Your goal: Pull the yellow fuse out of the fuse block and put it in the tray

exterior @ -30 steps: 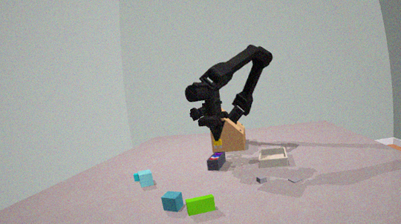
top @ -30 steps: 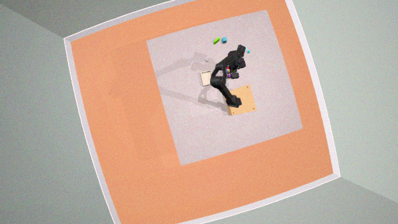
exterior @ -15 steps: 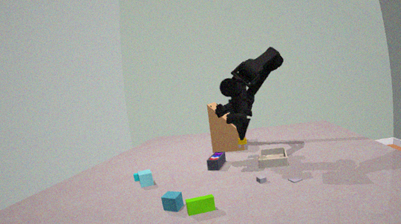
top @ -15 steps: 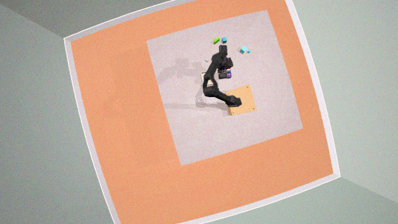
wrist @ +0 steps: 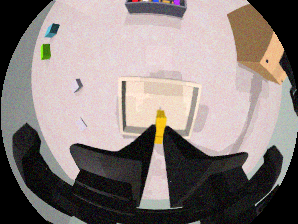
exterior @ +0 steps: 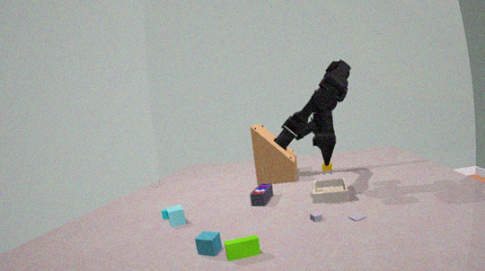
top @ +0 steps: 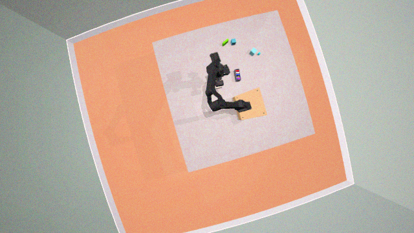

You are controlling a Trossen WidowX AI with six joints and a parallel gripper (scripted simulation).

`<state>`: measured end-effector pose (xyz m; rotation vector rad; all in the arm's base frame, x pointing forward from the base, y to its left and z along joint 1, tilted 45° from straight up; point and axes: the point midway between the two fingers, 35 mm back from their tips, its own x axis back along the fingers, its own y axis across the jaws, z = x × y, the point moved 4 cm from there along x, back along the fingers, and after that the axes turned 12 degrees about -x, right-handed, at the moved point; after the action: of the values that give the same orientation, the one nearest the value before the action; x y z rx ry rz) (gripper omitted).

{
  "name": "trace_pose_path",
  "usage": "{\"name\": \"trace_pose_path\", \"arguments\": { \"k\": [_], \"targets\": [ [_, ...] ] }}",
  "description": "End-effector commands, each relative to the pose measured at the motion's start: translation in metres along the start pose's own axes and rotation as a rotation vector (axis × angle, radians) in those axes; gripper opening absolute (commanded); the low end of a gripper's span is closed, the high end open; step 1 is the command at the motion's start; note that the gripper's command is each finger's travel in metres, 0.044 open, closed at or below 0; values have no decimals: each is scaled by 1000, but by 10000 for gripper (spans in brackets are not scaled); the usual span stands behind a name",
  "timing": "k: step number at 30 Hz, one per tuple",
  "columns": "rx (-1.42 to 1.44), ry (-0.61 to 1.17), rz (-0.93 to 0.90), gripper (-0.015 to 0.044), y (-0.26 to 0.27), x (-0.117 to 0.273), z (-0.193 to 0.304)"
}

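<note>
I see the gripper (exterior: 327, 161) clamped on the yellow fuse (exterior: 327, 166), hanging above the tray (exterior: 331, 191) and clear of its rim. The block (exterior: 262, 193) sits on the pale grey mat (exterior: 392, 259) to the tray's left, well apart. An orange floor (top: 129, 136) with a white border surrounds the mat, and grey-green walls (exterior: 73, 68) enclose the room.

— What can't you make out from the top view?
— The arm (top: 215, 82) covers the tray entirely, and the fuse block (top: 237, 74) is too small to count fuses.
— And the wrist view?
— The fingers hide only a small part of the yellow fuse (wrist: 160, 123).
</note>
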<state>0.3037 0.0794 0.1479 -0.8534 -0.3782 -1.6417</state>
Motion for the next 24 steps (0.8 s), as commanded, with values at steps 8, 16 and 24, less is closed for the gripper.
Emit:
{"name": "trace_pose_path", "arguments": {
  "k": [8,16,24],
  "targets": [
    [-10,5,1,0,-3,-8,5],
    [-10,5,1,0,-3,-21,5],
    [-10,7,1,0,-3,-33,5]
  ]
}}
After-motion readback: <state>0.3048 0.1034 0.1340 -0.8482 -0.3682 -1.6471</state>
